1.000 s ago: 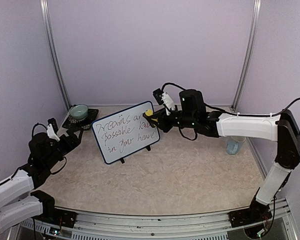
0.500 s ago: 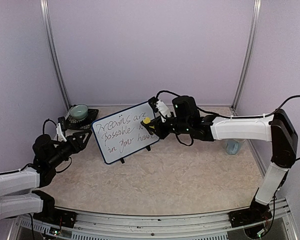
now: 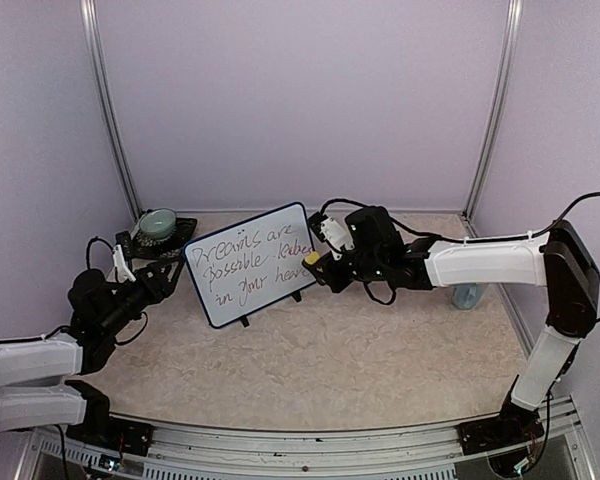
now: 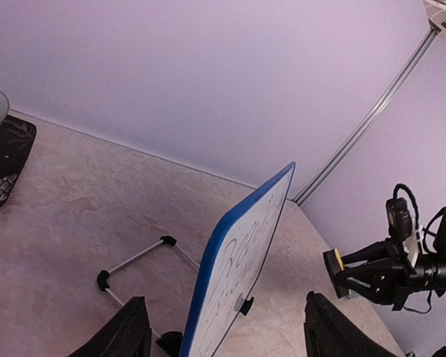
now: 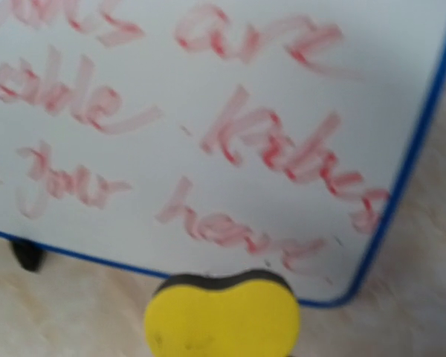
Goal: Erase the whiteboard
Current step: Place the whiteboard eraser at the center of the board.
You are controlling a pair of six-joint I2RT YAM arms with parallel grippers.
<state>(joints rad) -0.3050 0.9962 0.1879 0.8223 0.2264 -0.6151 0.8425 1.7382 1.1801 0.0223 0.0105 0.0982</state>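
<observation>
- Whiteboard [image 3: 252,262]: small board with a blue frame, standing left of centre on the bench [image 3: 360,350] between the two arms. It leans back on a wire stand [image 4: 137,256] with black feet. Handwriting covers its face from the left edge to the right, and the writing reads red in the right wrist view.
- Right hand [image 3: 325,262]: pressed together on a yellow sponge [image 3: 324,257], with the arm stretched across from the right.
- Yellow sponge, position: in front of the board's lower right corner, low against the bottom frame in the right wrist view. The left wrist view shows a gap between it and the board's face.
- Left hand [image 3: 160,284]: spread and holding nothing, raised well above the bench at the board's left side. Its two dark fingers [image 4: 130,331] stand one on each side of the board's left edge, neither one seen touching the frame.
- Bowl [image 3: 159,222]: pale green, sitting on a dark patterned mat [image 3: 170,246] in the far left corner, behind the left hand and apart from the board.
- Pale blue cup [image 3: 466,295]: on the bench at the far right, partly hidden behind the right arm.
</observation>
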